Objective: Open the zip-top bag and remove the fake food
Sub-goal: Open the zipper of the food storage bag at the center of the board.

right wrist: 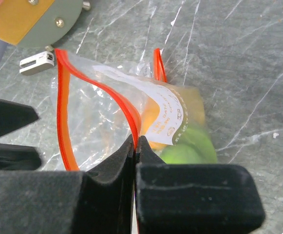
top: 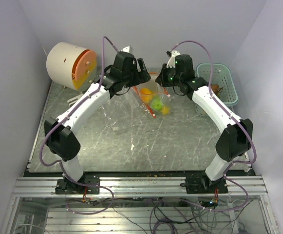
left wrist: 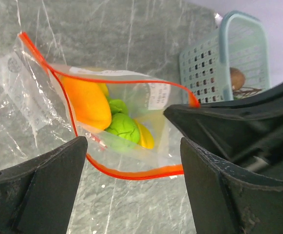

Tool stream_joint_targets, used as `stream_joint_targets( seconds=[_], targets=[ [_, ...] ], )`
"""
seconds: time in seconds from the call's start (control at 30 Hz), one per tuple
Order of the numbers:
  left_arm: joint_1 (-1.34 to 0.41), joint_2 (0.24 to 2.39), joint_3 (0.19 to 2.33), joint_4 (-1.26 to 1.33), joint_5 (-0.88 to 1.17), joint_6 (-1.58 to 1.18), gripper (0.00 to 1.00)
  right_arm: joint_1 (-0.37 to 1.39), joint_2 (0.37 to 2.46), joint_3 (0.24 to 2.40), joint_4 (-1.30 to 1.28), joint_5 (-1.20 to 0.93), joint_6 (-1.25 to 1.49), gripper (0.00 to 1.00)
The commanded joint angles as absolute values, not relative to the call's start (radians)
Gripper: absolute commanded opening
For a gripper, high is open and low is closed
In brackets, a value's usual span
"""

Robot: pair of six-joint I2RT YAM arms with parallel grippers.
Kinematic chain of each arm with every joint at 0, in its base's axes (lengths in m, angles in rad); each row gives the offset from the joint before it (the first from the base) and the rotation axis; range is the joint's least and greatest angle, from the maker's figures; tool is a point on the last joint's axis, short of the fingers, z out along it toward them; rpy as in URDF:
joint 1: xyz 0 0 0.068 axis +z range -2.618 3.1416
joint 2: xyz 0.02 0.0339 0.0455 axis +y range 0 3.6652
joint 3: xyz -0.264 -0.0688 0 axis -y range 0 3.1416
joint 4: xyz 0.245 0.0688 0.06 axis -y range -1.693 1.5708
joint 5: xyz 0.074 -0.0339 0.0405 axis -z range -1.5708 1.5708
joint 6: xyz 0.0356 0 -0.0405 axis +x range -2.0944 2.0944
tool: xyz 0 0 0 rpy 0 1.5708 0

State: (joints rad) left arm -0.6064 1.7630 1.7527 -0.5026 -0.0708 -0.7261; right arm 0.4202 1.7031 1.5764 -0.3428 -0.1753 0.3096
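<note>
The clear zip-top bag (left wrist: pixel 146 105) hangs with its red-orange mouth pulled open. Inside it lies the fake food (left wrist: pixel 85 105): an orange piece, green bits (left wrist: pixel 124 127) and a yellow piece. My right gripper (right wrist: pixel 136 141) is shut on the bag's red zip strip (right wrist: pixel 131 117) and holds that edge up. My left gripper (left wrist: pixel 131 187) is open and empty, just in front of the open mouth, touching nothing. In the top view the bag (top: pixel 153 97) sits between the left gripper (top: pixel 140 69) and the right gripper (top: pixel 165 78).
A pale teal perforated basket (top: pixel 218 83) stands at the back right with a brown piece in it (left wrist: pixel 236 78). A cream and orange drum (top: pixel 70 66) stands at the back left. Walls close in on both sides.
</note>
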Motion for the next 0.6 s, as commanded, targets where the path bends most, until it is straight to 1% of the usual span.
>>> stream_joint_targets(
  seconds=[0.0,0.1,0.17,0.23,0.4,0.53,0.57],
  targets=[
    [-0.609,1.742,1.808,-0.506,-0.107,-0.722,0.88,0.422,1.689,1.591,-0.297,-0.172,0.31,0.0],
    [-0.609,1.736,1.825,-0.503,-0.126,-0.714,0.88,0.423,1.685,1.593,-0.299,-0.172,0.308,0.0],
    [-0.609,1.755,1.857,-0.549,-0.151,-0.704,0.9,0.422,1.681,1.595,-0.298,-0.172,0.308,0.0],
    [-0.61,1.759,1.838,-0.56,-0.163,-0.704,0.91,0.422,1.681,1.594,-0.295,-0.167,0.307,0.0],
    [-0.611,1.725,1.696,-0.529,-0.167,-0.765,0.86,0.422,1.69,1.599,-0.286,-0.175,0.311,0.0],
    [-0.612,1.759,1.682,-0.518,-0.143,-0.773,0.82,0.422,1.69,1.598,-0.272,-0.192,0.32,0.0],
    [-0.612,1.772,1.686,-0.515,-0.143,-0.77,0.78,0.422,1.688,1.596,-0.27,-0.196,0.319,0.0]
  ],
)
